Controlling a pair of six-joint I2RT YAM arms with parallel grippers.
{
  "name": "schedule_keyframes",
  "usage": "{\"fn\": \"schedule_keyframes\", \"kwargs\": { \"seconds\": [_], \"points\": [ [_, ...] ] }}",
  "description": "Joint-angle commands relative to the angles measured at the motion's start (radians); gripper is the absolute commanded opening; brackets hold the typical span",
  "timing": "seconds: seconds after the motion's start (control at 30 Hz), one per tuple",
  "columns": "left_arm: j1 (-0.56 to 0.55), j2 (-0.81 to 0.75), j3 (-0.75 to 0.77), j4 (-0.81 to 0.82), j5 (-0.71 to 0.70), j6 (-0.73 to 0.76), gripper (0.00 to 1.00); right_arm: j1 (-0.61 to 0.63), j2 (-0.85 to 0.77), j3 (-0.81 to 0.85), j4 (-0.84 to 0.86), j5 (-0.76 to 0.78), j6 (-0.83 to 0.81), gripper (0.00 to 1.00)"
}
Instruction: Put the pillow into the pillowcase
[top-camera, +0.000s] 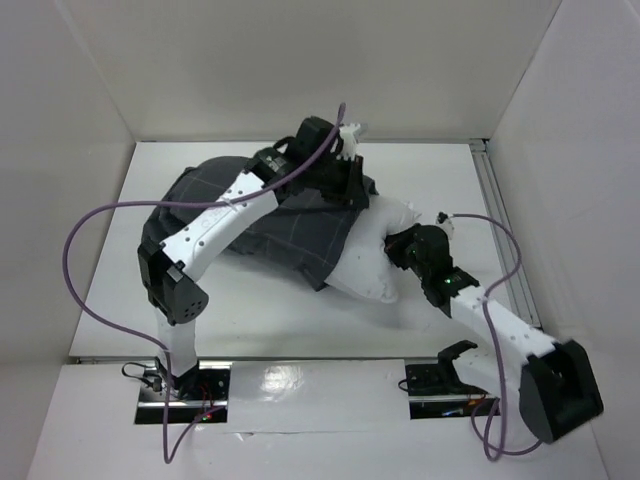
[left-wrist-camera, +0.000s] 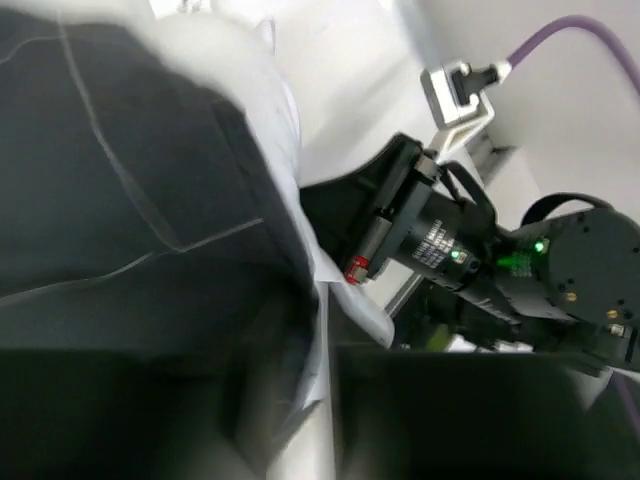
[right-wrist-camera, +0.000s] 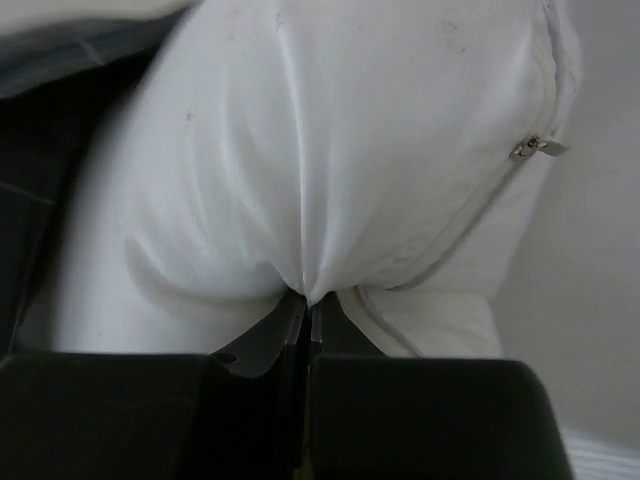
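Pushing plump white pillow (right-wrist-camera: 330, 150), pinched in right claw (right-wrist-camera: 305, 298), into dark grid-lined cloth pillowcase (top-camera: 288, 238). Cannot tell for left claw (top-camera: 345, 180); next, tugging pillowcase onward.

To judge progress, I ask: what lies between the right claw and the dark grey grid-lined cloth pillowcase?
Only the uncovered end of the plump white fabric pillow, which the right claw pinches, up to the pillowcase; the top view shows it.

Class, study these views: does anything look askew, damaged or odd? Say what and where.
The pillow is only partly covered by the pillowcase; its bare end sticks out, pinched into a pucker by the right gripper. Nothing looks torn.
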Motion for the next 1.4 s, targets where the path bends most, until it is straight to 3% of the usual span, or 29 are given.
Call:
{"fn": "schedule_keyframes", "kwargs": {
  "seconds": [0.0,0.07,0.1,0.13,0.17,0.2,0.3,0.33,0.43,0.53,0.7,0.83,0.97,1.1,1.23,1.27,1.3,1.37],
  "points": [
    [-0.075,-0.044,-0.14,0.034,-0.207,0.01,0.42,-0.026,0.19,0.079,0.1,-0.152,-0.134,0.0],
    [-0.131,-0.096,-0.19,-0.042,-0.398,0.023,0.73,-0.073,0.238,0.168,0.04,-0.294,-0.195,0.02],
    [-0.158,-0.122,-0.255,-0.064,-0.47,0.023,0.86,-0.074,0.251,0.202,-0.004,-0.311,-0.223,0.11],
    [-0.181,-0.15,-0.293,-0.076,-0.527,-0.011,0.86,-0.083,0.251,0.257,-0.05,-0.321,-0.281,0.25],
    [-0.202,-0.214,-0.333,-0.094,-0.64,-0.038,0.86,-0.083,0.239,0.277,-0.14,-0.312,-0.309,0.59],
    [-0.248,-0.246,-0.425,-0.095,-0.692,-0.066,0.86,-0.083,0.197,0.291,-0.179,-0.303,-0.358,0.72],
    [-0.306,-0.376,-0.568,-0.131,-0.845,-0.248,0.86,-0.094,0.122,0.314,-0.333,-0.25,-0.404,0.9],
    [-0.316,-0.41,-0.677,-0.131,-0.87,-0.352,0.85,-0.104,0.072,0.314,-0.391,-0.241,-0.427,0.92],
    [-0.325,-0.518,-0.898,-0.084,-0.899,-0.466,0.85,-0.104,-0.002,0.314,-0.46,-0.255,-0.468,0.99],
    [-0.334,-0.543,-1.022,-0.04,-0.942,-0.505,0.89,-0.104,-0.028,0.305,-0.544,-0.264,-0.514,0.99],
    [-0.334,-0.483,-1.082,0.046,-1.002,-0.526,0.9,-0.104,-0.038,0.284,-0.592,-0.312,-0.55,0.99],
    [-0.287,-0.42,-1.111,0.076,-1.045,-0.585,0.88,-0.104,-0.047,0.252,-0.601,-0.361,-0.57,0.99],
    [-0.196,-0.391,-1.143,0.164,-1.001,-0.55,0.87,-0.104,-0.058,0.229,-0.601,-0.437,-0.626,0.99],
    [-0.143,-0.371,-1.154,0.214,-0.971,-0.493,0.73,-0.052,-0.021,0.19,-0.569,-0.526,-0.651,0.99],
    [-0.142,-0.369,-1.102,0.202,-0.931,-0.438,0.1,0.041,0.079,0.137,-0.346,-0.537,-0.608,0.96],
    [-0.155,-0.369,-1.085,0.191,-0.904,-0.428,0.0,0.066,0.117,0.137,-0.297,-0.537,-0.593,0.91],
    [-0.173,-0.385,-1.043,0.182,-0.884,-0.416,0.0,0.09,0.207,0.149,-0.254,-0.537,-0.579,0.81],
    [-0.201,-0.417,-0.981,0.151,-0.849,-0.367,0.0,0.156,0.305,0.21,-0.172,-0.537,-0.579,0.45]
  ]
}}
